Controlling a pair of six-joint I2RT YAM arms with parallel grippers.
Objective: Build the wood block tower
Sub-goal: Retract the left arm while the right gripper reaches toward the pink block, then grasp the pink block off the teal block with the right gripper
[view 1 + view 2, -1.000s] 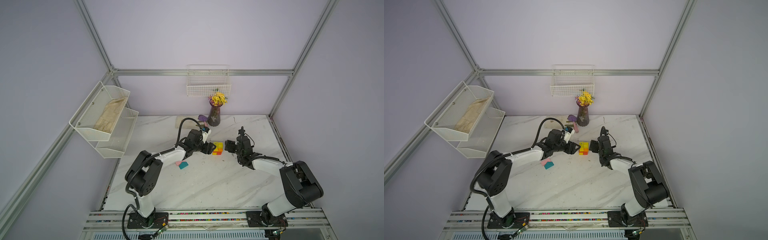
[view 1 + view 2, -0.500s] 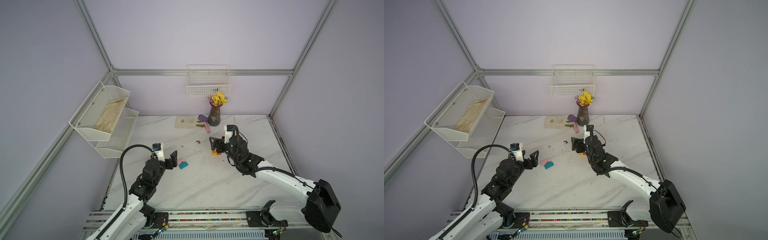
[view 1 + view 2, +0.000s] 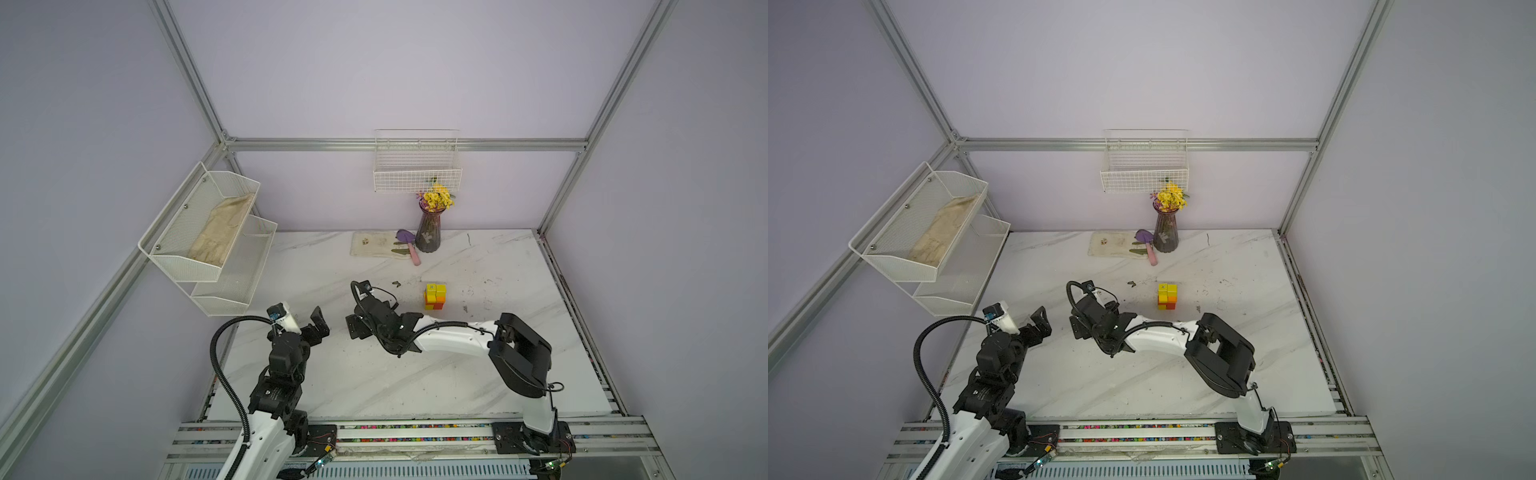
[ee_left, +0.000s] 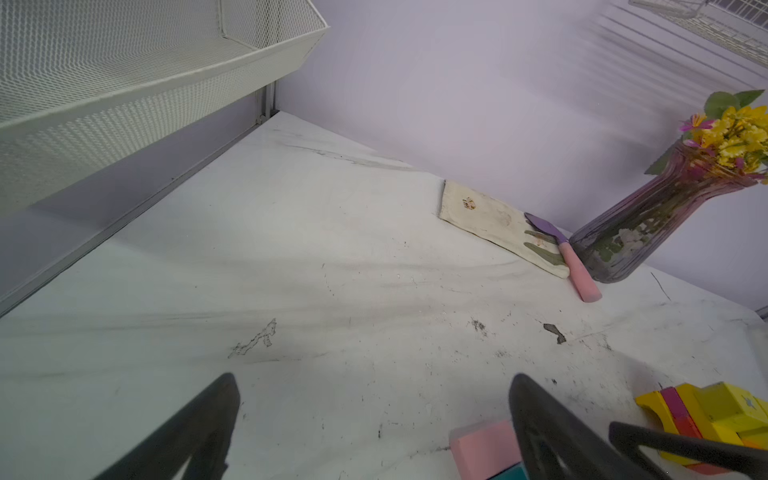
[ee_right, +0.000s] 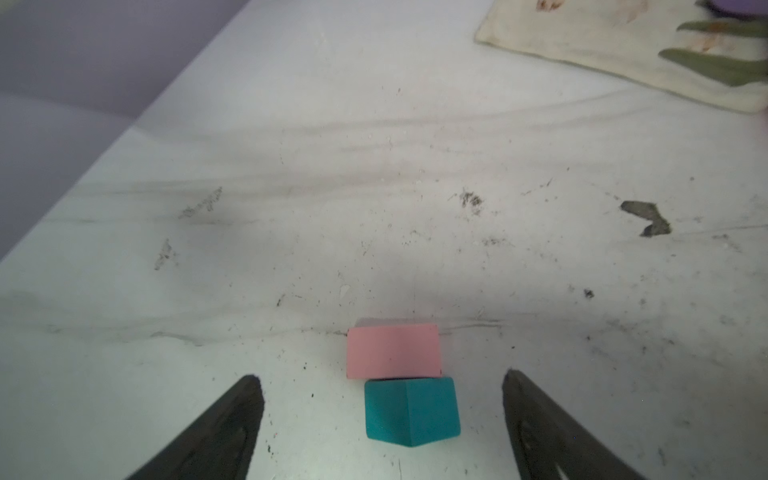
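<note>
While both pairs of jaws stood spread wide and empty, the teal house-shaped piece lay on the tabletop between the right arm's jaws, touched by neither. The pink block sat just beyond it, so close that contact could not be ruled out. Both pieces were hidden under that arm in the top views.

As small painted wood, the teal piece looked light and rigid, with smooth paint that might slip. Its sloped roof faces would probably squirt out of a pinch, so the flat parallel sides seemed the place to grip. The pink block offered plain flat flanks.

The tower, a short yellow and orange stack, stood well apart toward the tabletop's middle, and a nudge would likely shift it. The left arm's jaws hung near the right arm's, the closest thing to crowd a lift. A vase, a cloth and a purple-bladed tool lay at the back, clear of the route.
</note>
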